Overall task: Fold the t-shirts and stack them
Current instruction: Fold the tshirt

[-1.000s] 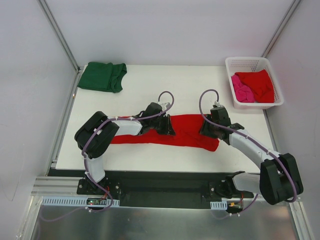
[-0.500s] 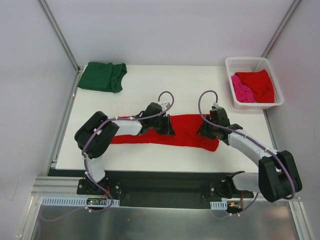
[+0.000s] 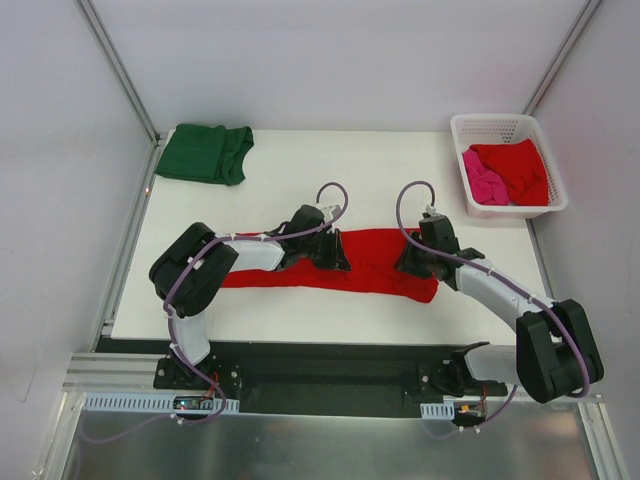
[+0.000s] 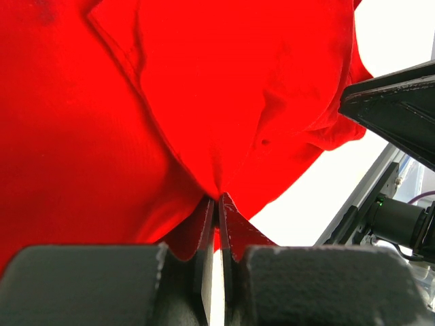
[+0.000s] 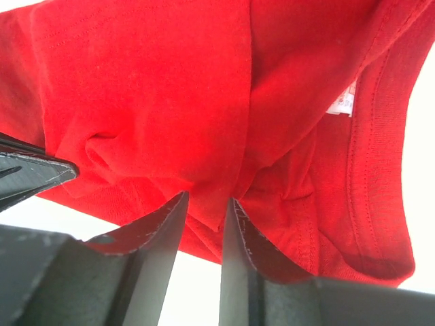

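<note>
Table [image 3: 300, 170], red t-shirt [image 3: 378, 262] in left claw [image 4: 217, 197], right claw [image 5: 206, 197]

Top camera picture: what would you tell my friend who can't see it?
Two robot arms reach over a bright red cloth t-shirt stretched in a long band on a white table, left gripper pinching its middle, right gripper part open near its right end. A folded dark green t-shirt lies far left; a white plastic lattice basket far right holds red cloth and pink cloth.
</note>
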Robot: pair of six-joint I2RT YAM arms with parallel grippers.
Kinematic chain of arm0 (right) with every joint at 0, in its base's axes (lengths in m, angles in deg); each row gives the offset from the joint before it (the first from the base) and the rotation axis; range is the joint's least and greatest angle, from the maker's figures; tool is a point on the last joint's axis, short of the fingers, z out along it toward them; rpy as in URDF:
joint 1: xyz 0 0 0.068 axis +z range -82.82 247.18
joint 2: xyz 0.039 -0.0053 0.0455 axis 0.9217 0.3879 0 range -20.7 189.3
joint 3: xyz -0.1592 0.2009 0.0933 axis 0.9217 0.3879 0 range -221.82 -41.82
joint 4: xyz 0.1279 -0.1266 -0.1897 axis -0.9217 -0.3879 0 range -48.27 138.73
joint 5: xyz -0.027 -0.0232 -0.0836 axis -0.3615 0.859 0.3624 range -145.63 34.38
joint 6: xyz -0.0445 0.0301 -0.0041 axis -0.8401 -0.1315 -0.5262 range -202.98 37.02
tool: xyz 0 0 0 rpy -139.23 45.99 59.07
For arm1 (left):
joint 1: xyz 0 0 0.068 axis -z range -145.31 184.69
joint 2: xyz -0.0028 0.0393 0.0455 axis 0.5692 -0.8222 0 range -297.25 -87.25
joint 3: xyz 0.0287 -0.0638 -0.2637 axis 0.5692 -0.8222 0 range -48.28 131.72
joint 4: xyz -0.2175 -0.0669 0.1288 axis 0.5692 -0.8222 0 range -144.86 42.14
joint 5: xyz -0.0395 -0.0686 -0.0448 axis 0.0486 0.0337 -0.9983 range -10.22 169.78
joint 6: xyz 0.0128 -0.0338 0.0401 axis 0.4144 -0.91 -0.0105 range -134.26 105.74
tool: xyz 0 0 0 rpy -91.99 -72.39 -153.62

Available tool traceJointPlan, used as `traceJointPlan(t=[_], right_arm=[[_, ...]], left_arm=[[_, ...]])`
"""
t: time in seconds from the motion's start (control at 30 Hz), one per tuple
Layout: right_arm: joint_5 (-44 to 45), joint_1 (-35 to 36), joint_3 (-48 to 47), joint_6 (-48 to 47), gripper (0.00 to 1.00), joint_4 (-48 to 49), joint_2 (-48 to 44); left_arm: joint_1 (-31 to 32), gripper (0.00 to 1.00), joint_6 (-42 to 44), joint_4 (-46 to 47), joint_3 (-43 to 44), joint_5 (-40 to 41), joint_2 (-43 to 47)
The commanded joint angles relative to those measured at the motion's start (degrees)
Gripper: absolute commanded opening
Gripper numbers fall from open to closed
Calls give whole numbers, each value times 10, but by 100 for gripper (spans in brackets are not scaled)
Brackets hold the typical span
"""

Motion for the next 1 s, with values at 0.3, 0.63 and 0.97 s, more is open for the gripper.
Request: traceJointPlan(t=[0.3,0.63,0.97], right_arm=[[10,-3,7,0,34,-7,-16],[-2,-2,13,5,31,9,-3],[-9,-2,11,7,26,16,4]], left_arm=[[-5,1,9,12,-3,6,7],[-5,1,8,16,-10,8,9],[-7,1,6,18,-10,7,7]])
